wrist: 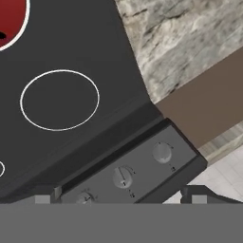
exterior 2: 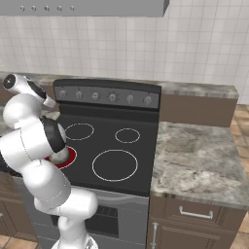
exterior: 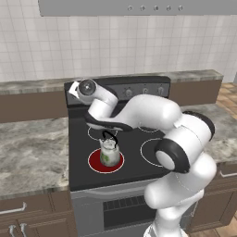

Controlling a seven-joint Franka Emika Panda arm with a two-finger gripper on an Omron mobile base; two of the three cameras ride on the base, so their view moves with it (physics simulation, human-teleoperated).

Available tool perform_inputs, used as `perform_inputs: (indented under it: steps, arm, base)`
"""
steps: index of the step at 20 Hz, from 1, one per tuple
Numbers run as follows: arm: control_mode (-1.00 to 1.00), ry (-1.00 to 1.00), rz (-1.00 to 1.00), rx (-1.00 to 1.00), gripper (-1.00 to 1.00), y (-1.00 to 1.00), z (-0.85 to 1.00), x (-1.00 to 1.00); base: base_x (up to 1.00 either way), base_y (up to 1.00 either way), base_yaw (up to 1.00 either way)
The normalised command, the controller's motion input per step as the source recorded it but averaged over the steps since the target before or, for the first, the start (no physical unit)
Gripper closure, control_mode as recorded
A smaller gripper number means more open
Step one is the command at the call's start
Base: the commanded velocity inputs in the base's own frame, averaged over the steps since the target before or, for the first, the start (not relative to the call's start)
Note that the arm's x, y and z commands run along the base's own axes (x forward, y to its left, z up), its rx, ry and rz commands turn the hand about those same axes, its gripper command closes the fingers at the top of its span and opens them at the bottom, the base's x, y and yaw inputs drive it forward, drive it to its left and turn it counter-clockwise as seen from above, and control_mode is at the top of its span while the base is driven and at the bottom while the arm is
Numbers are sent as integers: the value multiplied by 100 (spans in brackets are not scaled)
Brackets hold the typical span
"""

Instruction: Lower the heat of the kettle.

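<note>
Kettle (exterior: 109, 152), silvery-grey with black arched handle, upright on glowing red burner (exterior: 95, 164); jaws' state impossible to tell.

You see a black stove (exterior: 83, 139) set between two marble desks (exterior: 28, 152) (exterior 2: 199, 155). One front ring (exterior: 95, 163) glows red; the other rings (exterior 2: 115, 165) are dark. Grey knobs (exterior 2: 112, 97) line its back panel (wrist: 142, 173). A hood (exterior: 139, 7) hangs above, white tiles (exterior 2: 146, 44) behind, brown drawers (exterior 2: 194, 214) below.
</note>
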Motion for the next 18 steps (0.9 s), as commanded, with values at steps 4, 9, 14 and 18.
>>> perform_inputs:
  steps: [4,9,14,18]
  arm:
    - [-100,-10,5,0,-100,0,-11,17]
    - [-100,-7,7,0,-100,0,-11,19]
    - [-100,0,3,0,-100,0,0,20]
    - [-100,2,3,2,-100,-1,0,22]
  base:
    - [0,0,0]
    - [0,0,0]
    - [0,0,0]
    - [0,0,0]
